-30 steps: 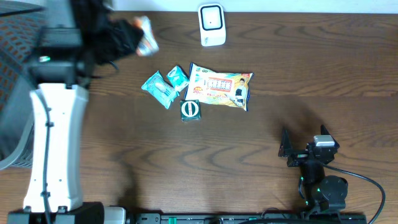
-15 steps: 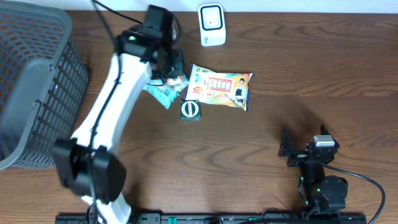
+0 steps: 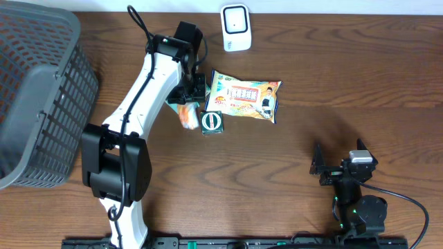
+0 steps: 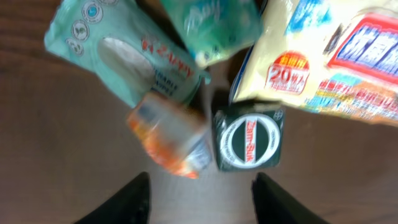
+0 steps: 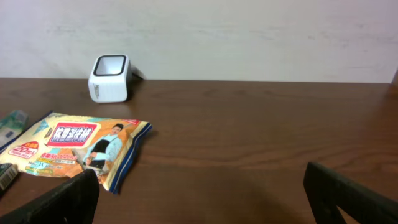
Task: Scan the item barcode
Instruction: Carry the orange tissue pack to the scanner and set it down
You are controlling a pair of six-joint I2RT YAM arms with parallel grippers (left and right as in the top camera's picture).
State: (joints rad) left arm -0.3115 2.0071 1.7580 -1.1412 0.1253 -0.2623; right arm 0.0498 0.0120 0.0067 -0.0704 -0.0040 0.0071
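left hand (image 4: 202,196) spread, pinching nothing, over the orange packet (image 4: 166,142) falling loose just beside the green box (image 4: 249,140), so i judge a release just made; right hand (image 5: 202,196) spread, idle.

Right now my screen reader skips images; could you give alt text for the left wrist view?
The left gripper, jaws apart and empty, hangs over a blurred orange-and-white packet falling toward the table, beside a dark green box. Beyond lie a teal packet, a second teal packet and a yellow snack bag.
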